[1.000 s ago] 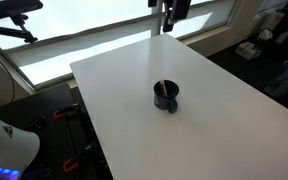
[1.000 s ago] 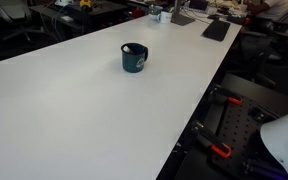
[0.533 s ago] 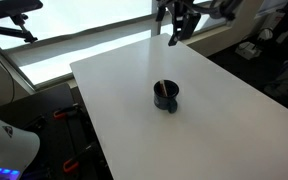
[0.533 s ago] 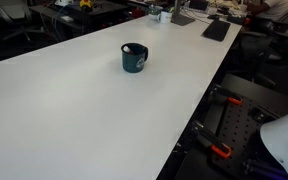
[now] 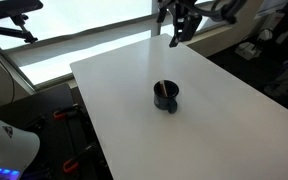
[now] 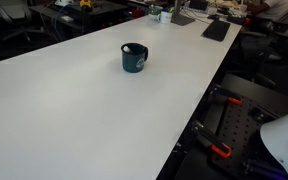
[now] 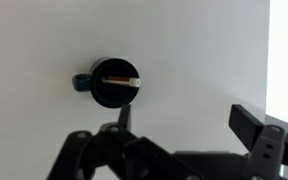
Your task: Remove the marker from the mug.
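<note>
A small dark mug (image 5: 166,96) with a side handle stands near the middle of the white table (image 5: 214,120); it also shows in an exterior view (image 6: 134,58). In the wrist view the mug (image 7: 96,92) is seen from above, with the marker (image 7: 116,78) lying as a thin light stick across its opening. The marker shows faintly inside the mug in an exterior view (image 5: 161,90). My gripper (image 5: 174,38) hangs high over the table's far edge, well away from the mug. In the wrist view my gripper (image 7: 189,125) is open and empty, the mug ahead of its left finger.
A bright window band runs behind the table (image 5: 74,45). A keyboard (image 6: 216,30) and clutter lie on the table near its far end. Dark equipment with red clamps (image 6: 219,150) sits beside the table edge.
My gripper has come further into view over the table's far edge since a second ago; in the last half second it has hardly moved. The mug and marker have not moved.
</note>
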